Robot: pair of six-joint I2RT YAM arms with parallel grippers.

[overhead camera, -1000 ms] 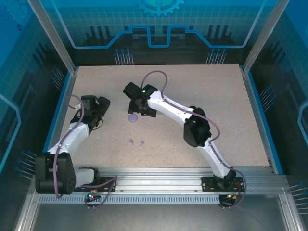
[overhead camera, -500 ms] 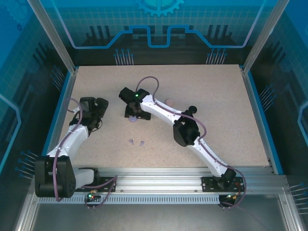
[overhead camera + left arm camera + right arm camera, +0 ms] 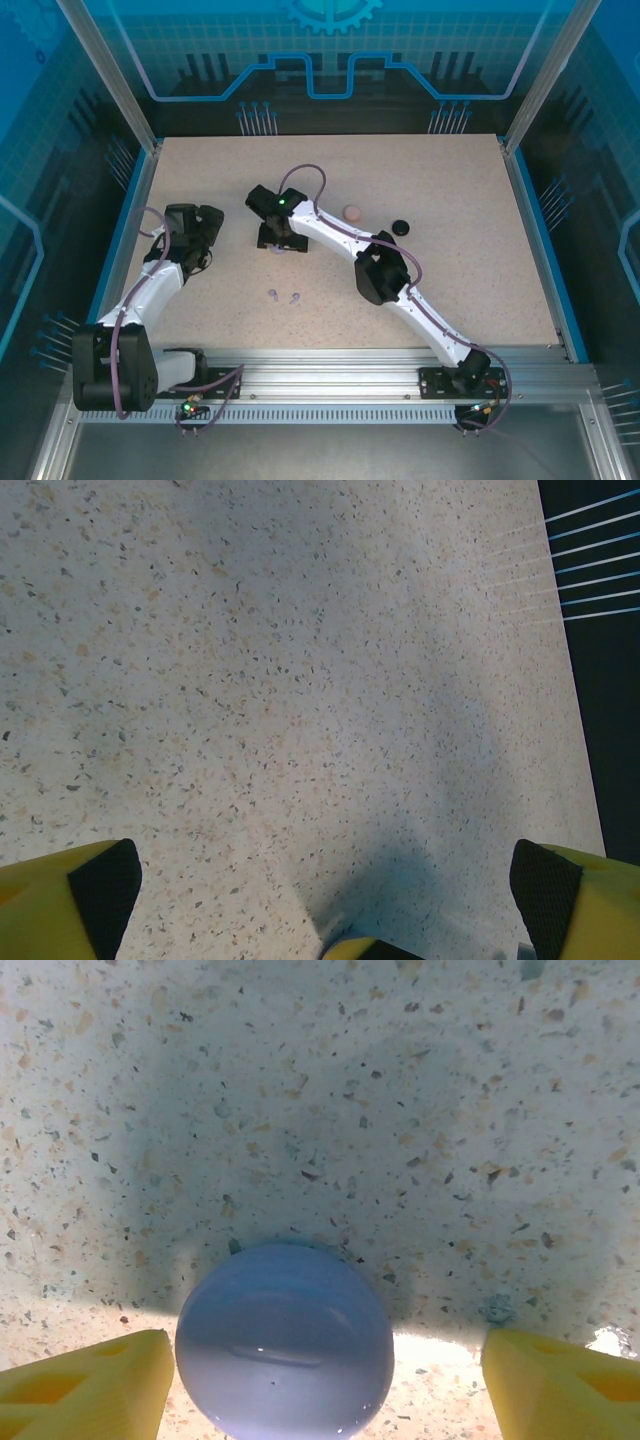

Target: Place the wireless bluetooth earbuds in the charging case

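- A speckled beige bench (image 3: 450,280) carries everything. A small round pink case (image 3: 351,213) and a small round black case (image 3: 401,227) sit just beyond the right arm's white forearm, near each other but apart.
- Nothing lies between the right gripper (image 3: 277,240) and the round, glossy lilac-purple charging case (image 3: 285,1340) beneath it. From above, the gripper itself covers most of that case.
- The top view shows two tiny lilac-purple stemmed earbuds (image 3: 272,293) lying side by side on bare bench. They are nearer the arm bases than the lilac-purple charging case and apart from it.
- The right wrist view shows the case as a smooth dome with a faint curved line across it. It sits between the yellow fingers (image 3: 90,1385).
- The finger at that view's left edge stands right against the case's rim, and the other is well clear. The right gripper is spread wide and holds nothing.
- The left wrist view shows the left gripper (image 3: 325,885) spread wide over bare bench, with its black pads (image 3: 100,885) in the lower corners and nothing between them.
- From above, the earbuds lie near the right gripper on its near side, well apart from the left gripper, which hangs over the bench's left part.
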